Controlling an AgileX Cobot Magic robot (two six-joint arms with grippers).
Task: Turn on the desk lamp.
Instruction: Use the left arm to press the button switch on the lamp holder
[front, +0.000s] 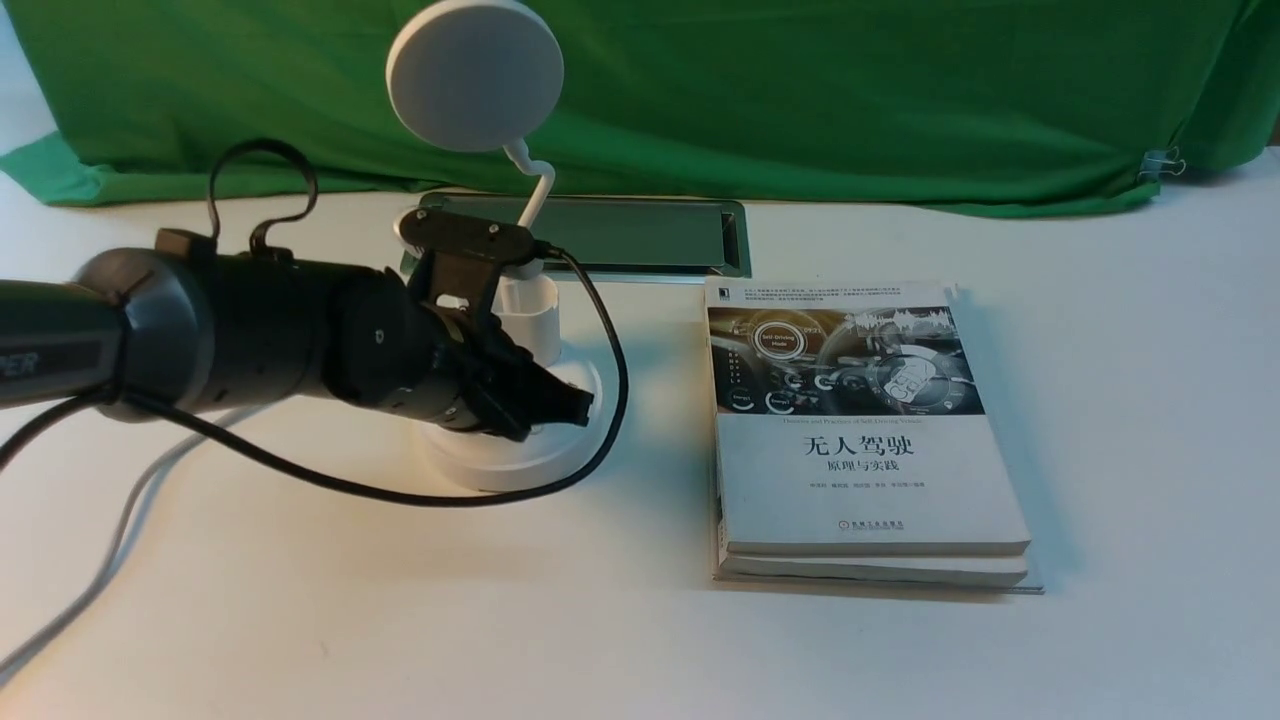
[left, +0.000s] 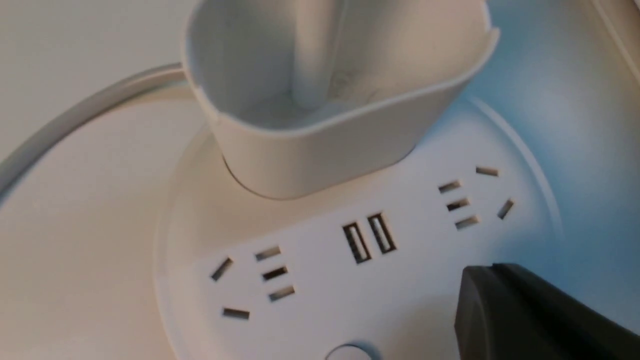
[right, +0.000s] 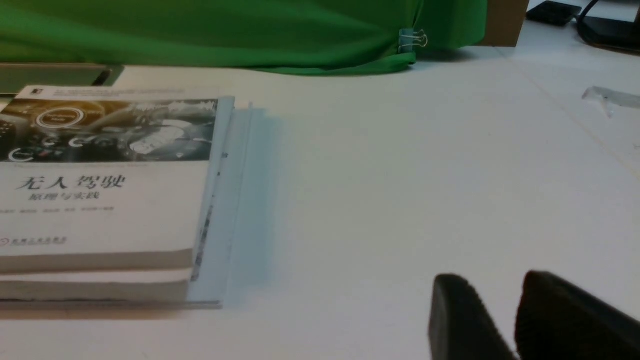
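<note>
A white desk lamp (front: 532, 318) stood on a white table (front: 1120, 450), left of centre and in front of a green cloth (front: 800, 90) backdrop. Its flat round head (front: 475, 75) was raised on a thin bent neck above a small cup (left: 320, 145), which sat on a wide round base (front: 500, 462).

The left gripper (front: 572, 405) reached in from the left, low over the front of the base. Its dark fingers (left: 530, 315) looked pressed together into one tip, with nothing between them. In the left wrist view the base showed two groups of socket slots and a pair of USB ports (left: 369, 239). The edge of a round button (left: 350, 352) was just visible beside the fingers. Whether the tip touched the base could not be told. A grey cord (front: 110, 540) ran from the lamp toward the left.

A stack of two books (front: 860, 430) lay to the right of the lamp, near it but apart.

The right gripper (right: 517, 320) showed only in its own wrist view, over bare table to the right of the books. Its two fingers stood a narrow gap apart, holding nothing.
</note>
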